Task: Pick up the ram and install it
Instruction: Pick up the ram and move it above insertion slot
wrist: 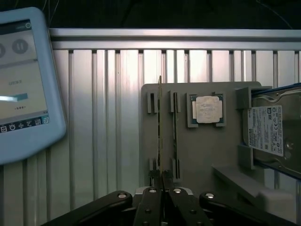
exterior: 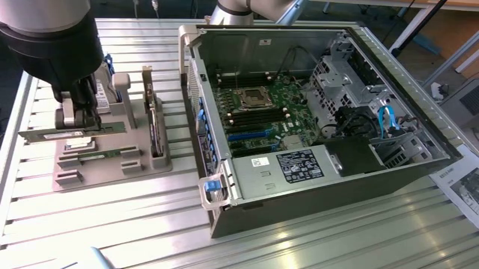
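Pincer [exterior: 77,126] is closed on the ram [exterior: 41,135], jaws pinching the stick near its mid-length. In the exterior view the ram lies level, long side toward the camera, over the grey holder [exterior: 112,168]. The holder sits on the slatted aluminium counter [exterior: 90,224], to the exterior view's left of the open computer case [exterior: 419,168]. The stick looks raised above the holder's slots, but this angle does not show whether its lower edge is fully clear of them. The dark arm [exterior: 49,39] covers the far part of the holder, and what lies behind it cannot be made out. In the wrist view the ram is edge-on, a thin line running out from between the closed jaws, so its chips are hidden. A second ram stick [wrist: 175,127] lies parallel and just beside it, seated in its slot in the holder. A square silver processor chip [wrist: 208,109] rests in a recess of the same holder. A hard drive [wrist: 273,132] stands at the holder's edge, partly cut off by the frame, and its label print is too small to read. A touch-screen tablet [wrist: 23,80] lies on the counter well apart from the holder, also cut off, its screen text blurred. An expansion card [exterior: 153,120] stands upright on the holder's side nearest the case. Inside the case the motherboard [exterior: 262,112] is visible. Dark strips run beside its processor socket [exterior: 250,98], and I cannot tell whether any of them carries a stick.
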### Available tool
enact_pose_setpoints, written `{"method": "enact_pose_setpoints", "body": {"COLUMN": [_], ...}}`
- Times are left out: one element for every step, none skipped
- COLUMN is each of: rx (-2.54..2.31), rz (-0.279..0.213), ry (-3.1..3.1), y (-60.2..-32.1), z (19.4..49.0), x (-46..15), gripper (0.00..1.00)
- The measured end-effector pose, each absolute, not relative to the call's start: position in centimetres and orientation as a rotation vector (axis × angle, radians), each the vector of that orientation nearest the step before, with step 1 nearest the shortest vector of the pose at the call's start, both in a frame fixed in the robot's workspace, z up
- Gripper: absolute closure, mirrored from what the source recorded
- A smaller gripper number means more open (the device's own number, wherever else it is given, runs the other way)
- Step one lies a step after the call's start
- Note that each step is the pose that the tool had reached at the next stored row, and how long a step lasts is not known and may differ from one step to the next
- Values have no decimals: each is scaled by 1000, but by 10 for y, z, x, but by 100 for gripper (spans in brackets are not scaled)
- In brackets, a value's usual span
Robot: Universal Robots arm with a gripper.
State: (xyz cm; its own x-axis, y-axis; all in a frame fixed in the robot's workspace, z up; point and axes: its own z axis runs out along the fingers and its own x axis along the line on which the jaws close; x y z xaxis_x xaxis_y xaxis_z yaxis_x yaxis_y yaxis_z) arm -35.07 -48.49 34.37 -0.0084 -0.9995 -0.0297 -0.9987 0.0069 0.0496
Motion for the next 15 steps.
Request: {"method": "enact_pose_setpoints", "body": {"rx": [2202, 2202, 2202, 2202, 2202, 2202, 2202, 2202, 2202, 2202, 2202, 2202, 2202, 2202, 2202], "rz": [-88, -88, -88, -88, -88, -88, -88, -88, -88, -88, -88, -88, -88, -88, -88], "ry": [-2219, -2219, -2219, -2219, -2219, -2219, -2219, -2219, -2219, -2219, -2219, -2219, -2219, -2219, -2219], "y": [-485, -485, -485, -485, -485, -485, -485, -485, -485, -485, -485, -485, -485, -485, -485], "z": [346, 348, 350, 352, 355, 357, 360, 364, 367, 370, 372, 375, 378, 381, 384], "x": [-351, -351, -351, -351, -351, -351, -351, -351, -351, -351, -351, -351, -351, -351, -351], "gripper": [88, 88, 88, 88, 88, 88, 88, 88, 88, 88, 88, 88, 88, 88, 88]}}
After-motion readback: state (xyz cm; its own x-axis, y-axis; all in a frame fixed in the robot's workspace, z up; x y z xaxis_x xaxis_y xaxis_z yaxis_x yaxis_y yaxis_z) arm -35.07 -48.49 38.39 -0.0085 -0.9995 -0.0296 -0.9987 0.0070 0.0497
